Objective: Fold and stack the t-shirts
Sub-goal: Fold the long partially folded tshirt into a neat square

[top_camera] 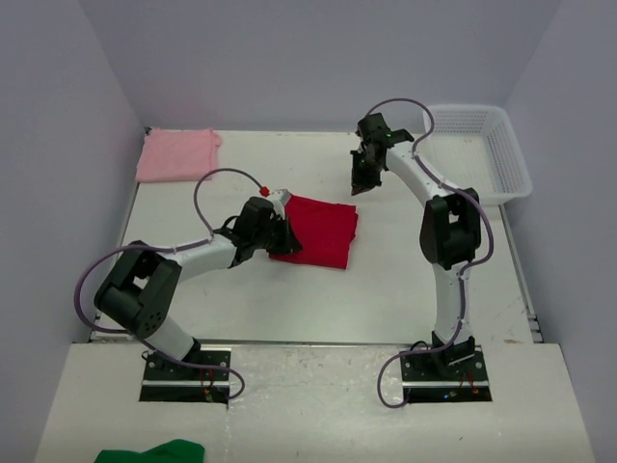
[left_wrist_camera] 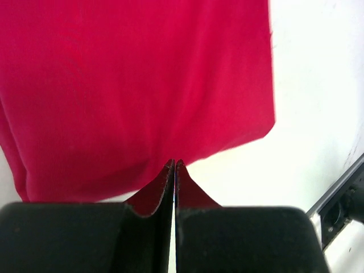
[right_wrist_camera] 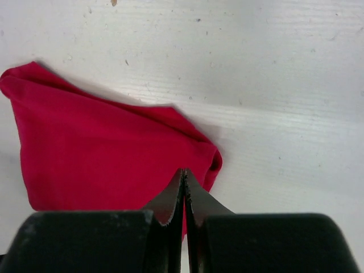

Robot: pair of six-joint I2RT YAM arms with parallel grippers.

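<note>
The red t-shirt (top_camera: 320, 230) and pink t-shirt (top_camera: 176, 154) are lying folded but well apart; stacking is still waiting. The left hand (top_camera: 279, 236) and right hand (top_camera: 359, 183) are sitting closed, seemingly empty.

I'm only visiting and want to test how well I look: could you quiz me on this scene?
1. True or false: the red t-shirt lies inside the white basket.
2. The left claw and right claw are: A wide open, B shut, C gripping the basket.
3. Fill in: the pink t-shirt sits at the far ___ corner of the table.
Key: 1 false; 2 B; 3 left.
</note>
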